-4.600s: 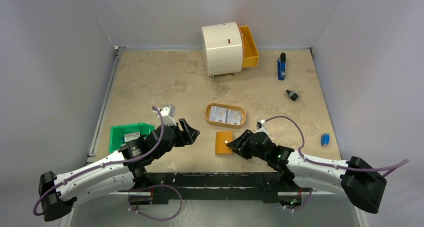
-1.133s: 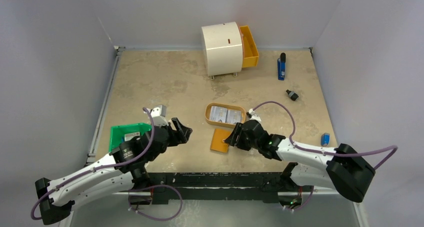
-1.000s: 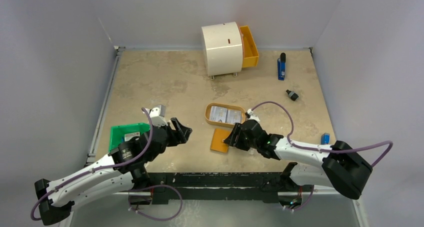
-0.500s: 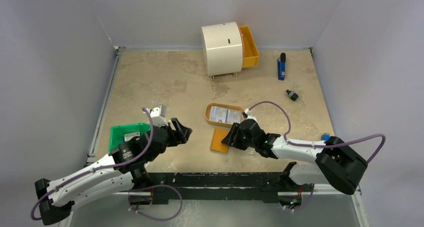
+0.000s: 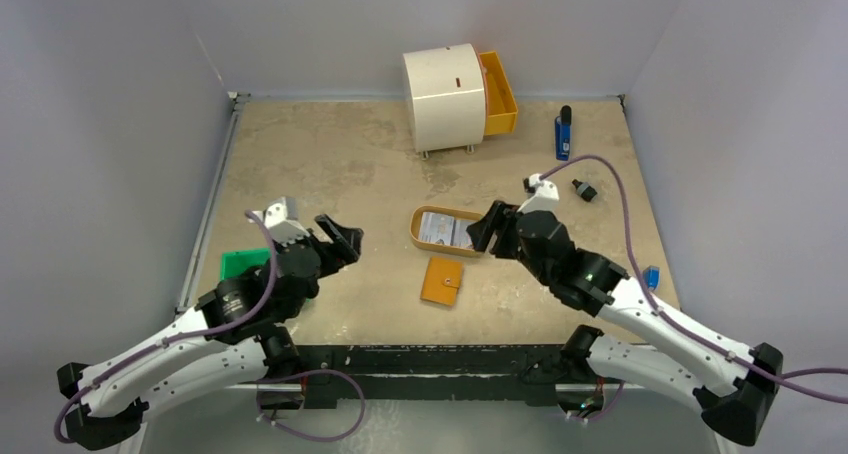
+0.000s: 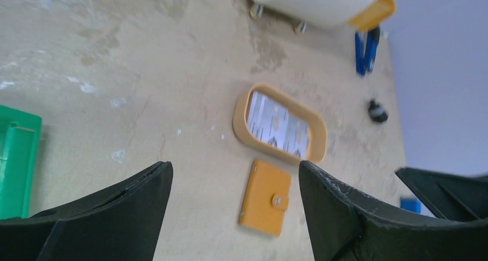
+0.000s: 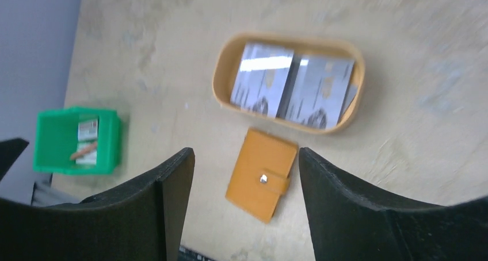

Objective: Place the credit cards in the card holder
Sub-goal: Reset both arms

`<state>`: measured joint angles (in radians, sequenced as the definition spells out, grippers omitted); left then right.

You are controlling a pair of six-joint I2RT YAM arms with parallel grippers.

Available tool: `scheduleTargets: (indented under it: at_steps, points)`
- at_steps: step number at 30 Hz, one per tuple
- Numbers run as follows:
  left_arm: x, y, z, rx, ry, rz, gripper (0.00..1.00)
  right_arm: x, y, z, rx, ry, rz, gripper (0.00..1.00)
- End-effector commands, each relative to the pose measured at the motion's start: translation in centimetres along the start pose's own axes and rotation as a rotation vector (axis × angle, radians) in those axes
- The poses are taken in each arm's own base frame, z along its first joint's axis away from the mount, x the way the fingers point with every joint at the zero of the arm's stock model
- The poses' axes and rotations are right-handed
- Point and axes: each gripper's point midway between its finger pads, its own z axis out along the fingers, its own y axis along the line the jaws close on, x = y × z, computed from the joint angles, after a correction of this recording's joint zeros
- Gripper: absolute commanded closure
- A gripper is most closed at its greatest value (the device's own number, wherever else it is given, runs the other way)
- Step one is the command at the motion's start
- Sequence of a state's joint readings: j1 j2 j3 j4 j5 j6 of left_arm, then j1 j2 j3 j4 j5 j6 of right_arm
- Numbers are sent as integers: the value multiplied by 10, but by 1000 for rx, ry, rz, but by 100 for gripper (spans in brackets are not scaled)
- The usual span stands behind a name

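Grey walls close in a mottled beige table [image 5: 330, 164]. At the upper middle of the top view stands a white drum [image 5: 443, 96] with an orange drawer [image 5: 498, 94] pulled out on its right side.

The cards' print is too blurred to read. The bin [image 7: 53, 139] at the left of the right wrist view, green, holds a white label, also unreadable.

The two cards [image 7: 263, 80] are pale white-blue with grey-blue print. They lie flat side by side, a narrow dark gap between them, in a tan oval tray [image 7: 221, 77] near the centre of the table. A third thin edge shows at the tray's right end; what it is cannot be told.

The holder [image 7: 253, 169], an orange wallet fastened with a metal snap [image 7: 263, 179], lies flat and tilted just below the tray, apart from it.

The left gripper [image 6: 234, 166] hangs above the table left of the tray, jaws wide apart with nothing between them. The right gripper [image 7: 244, 154] hangs by the tray's right end, jaws likewise apart and holding nothing.
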<state>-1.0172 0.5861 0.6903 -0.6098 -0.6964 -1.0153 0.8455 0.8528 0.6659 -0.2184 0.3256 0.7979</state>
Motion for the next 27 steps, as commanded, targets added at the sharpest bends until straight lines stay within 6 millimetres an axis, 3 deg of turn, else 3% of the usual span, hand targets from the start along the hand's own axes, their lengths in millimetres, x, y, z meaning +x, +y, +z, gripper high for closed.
scheduleTargets:
  at_steps: [1,4,6,8,10,13,16,21,23,25,27]
  points:
    - [-58,15,-8,-137,-249,-190,20,-75,-33,-26,293,-206,-188,30]
    - [-67,12,-7,-183,-274,-166,19,-110,-36,-35,425,-285,-230,30]
    - [-75,14,-7,-249,-293,-149,18,-130,-28,-38,456,-322,-280,28]
    - [-87,2,-10,-275,-277,-47,17,-147,-16,-41,451,-346,-321,25]
    - [-102,-17,-14,-271,-244,88,16,-163,-1,-47,423,-357,-326,22]
    - [-129,-28,-18,-322,-274,247,18,-176,15,-48,367,-396,-335,21]
    - [-146,-42,-19,-315,-323,255,12,-195,43,-50,238,-466,-401,20]
    - [-189,-89,-21,-280,-395,293,11,-251,86,-88,124,-632,-420,19]
    - [-217,-115,-29,-247,-426,284,11,-273,98,-108,98,-701,-414,19]
    - [-239,-131,-34,-257,-468,299,13,-288,101,-127,93,-762,-455,19]
    - [-259,-140,-29,-271,-493,297,13,-290,98,-137,93,-777,-467,19]
